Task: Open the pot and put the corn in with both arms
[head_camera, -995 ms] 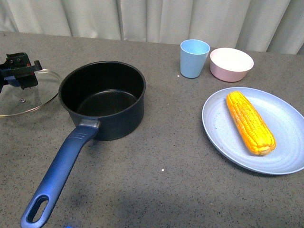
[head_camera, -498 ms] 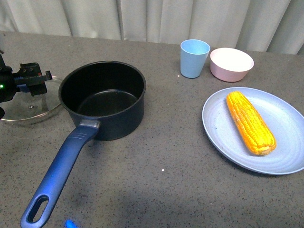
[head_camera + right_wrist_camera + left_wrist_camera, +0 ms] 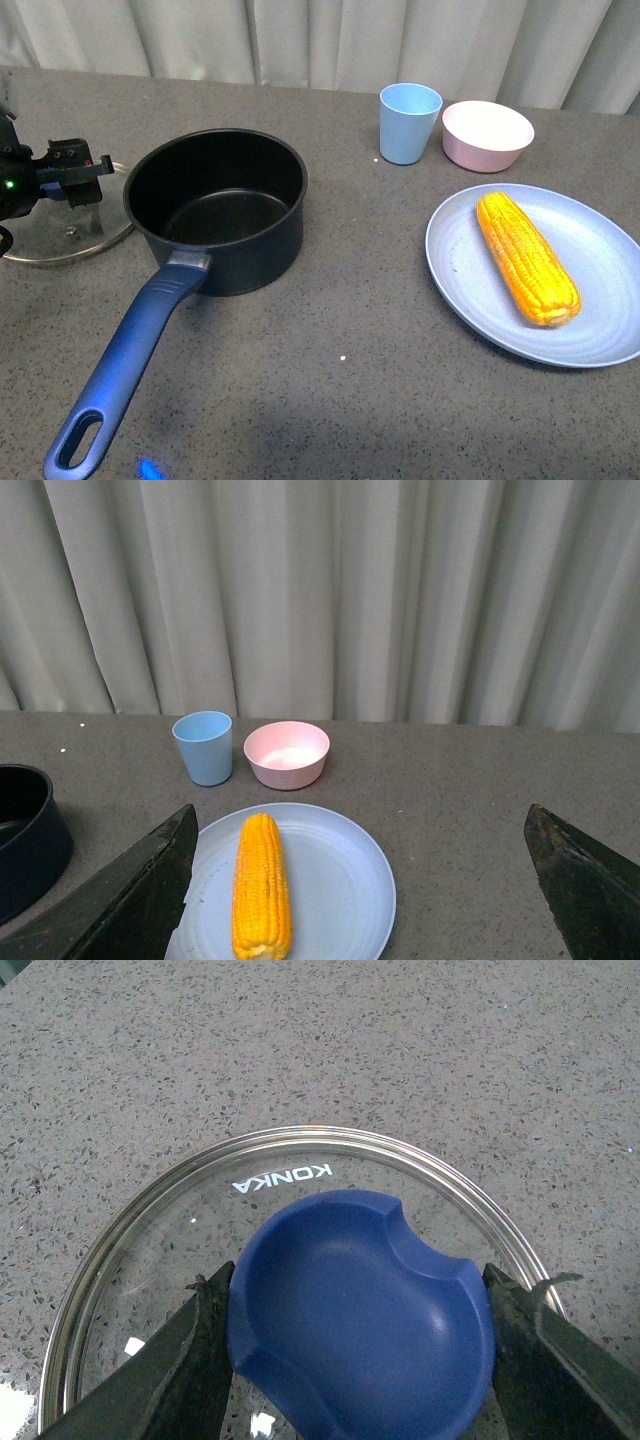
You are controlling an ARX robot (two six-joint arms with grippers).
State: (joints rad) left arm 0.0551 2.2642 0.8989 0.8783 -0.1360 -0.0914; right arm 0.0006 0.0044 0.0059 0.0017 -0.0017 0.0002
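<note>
Glass lid (image 3: 50, 235) is off the pot (image 3: 250, 262), so you have the opening step all but done. The lid sits low at the table (image 3: 330, 400), just beside the pot on the robot's left, and it looks to be lying flat there. Whether its rim touches the pot wall you cannot tell from these views. The pot stands open, its black inside empty, its handle pointing back toward you.

What is left is the whole corn half. The corn (image 3: 527, 258) lies untouched on the blue plate (image 3: 470, 290), well apart from the pot on the right side. You have yet to let the lid go, pick the cob up and carry it across.

Your left gripper (image 3: 70, 172) is on the lid's blue knob (image 3: 360, 1320). In the left wrist view its fingers (image 3: 190, 1360) flank the knob on both sides and appear to press its edges, so read it as clamped on the lid, jaws only as wide as the knob.

Your right gripper (image 3: 360, 815) does not show in the front view. Its own camera shows the fingers spread wide with nothing between them. It hangs above and short of the plate, looking down the cob's length, and touches nothing.
</note>
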